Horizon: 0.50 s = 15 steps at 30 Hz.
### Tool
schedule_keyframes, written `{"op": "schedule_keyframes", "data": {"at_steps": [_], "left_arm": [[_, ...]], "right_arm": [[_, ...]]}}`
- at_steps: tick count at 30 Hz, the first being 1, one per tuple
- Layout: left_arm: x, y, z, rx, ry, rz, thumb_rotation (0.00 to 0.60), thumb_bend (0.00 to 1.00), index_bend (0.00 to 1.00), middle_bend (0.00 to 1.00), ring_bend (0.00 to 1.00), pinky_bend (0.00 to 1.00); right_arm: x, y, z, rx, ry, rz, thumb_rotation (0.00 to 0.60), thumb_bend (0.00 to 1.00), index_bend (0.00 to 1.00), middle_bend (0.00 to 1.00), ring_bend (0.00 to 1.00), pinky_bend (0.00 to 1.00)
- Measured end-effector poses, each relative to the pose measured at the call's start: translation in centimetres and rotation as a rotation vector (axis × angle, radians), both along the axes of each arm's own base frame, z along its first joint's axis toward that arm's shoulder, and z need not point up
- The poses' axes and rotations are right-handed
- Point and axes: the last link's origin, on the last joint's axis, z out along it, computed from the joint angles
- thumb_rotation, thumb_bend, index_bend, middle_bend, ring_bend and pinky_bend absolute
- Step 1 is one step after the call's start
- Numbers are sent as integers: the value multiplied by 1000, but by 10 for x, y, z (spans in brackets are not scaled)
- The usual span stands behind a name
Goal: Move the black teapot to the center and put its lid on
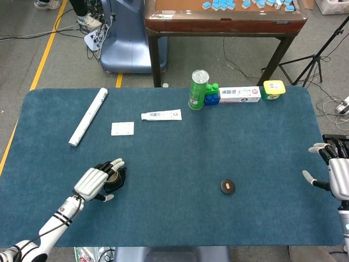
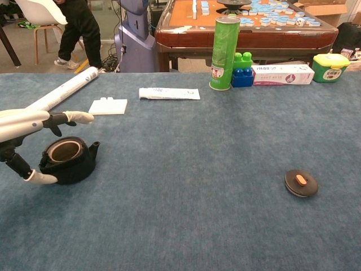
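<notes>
The black teapot stands lidless at the near left of the blue table, with its spout to the right. My left hand is open around it: the fingers reach over its far side, and the thumb lies low by its near left side. No firm grip shows. The round black lid, with an orange knob, lies flat at the near right. At the table's right edge, my right hand hangs open with fingers apart; the chest view does not show it.
Along the back stand a green can, blue and green blocks, a long white box and a yellow-lidded tub. A toothpaste tube, a white card and a white roll lie at the back left.
</notes>
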Motion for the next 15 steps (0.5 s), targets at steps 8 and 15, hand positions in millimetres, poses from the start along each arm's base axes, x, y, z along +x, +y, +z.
{"op": "schedule_keyframes", "data": {"at_steps": [8, 15], "left_arm": [[-5, 9, -2, 46, -20, 39, 600, 151, 77, 127, 182, 215], [-13, 16, -1, 94, -50, 62, 600, 165, 254, 291, 294, 280]], "right_arm": [[-2, 1, 0, -3, -4, -2, 600, 219, 351, 300, 99, 119], [-2, 1, 0, -1, -7, -3, 600, 219, 351, 300, 99, 119]]}}
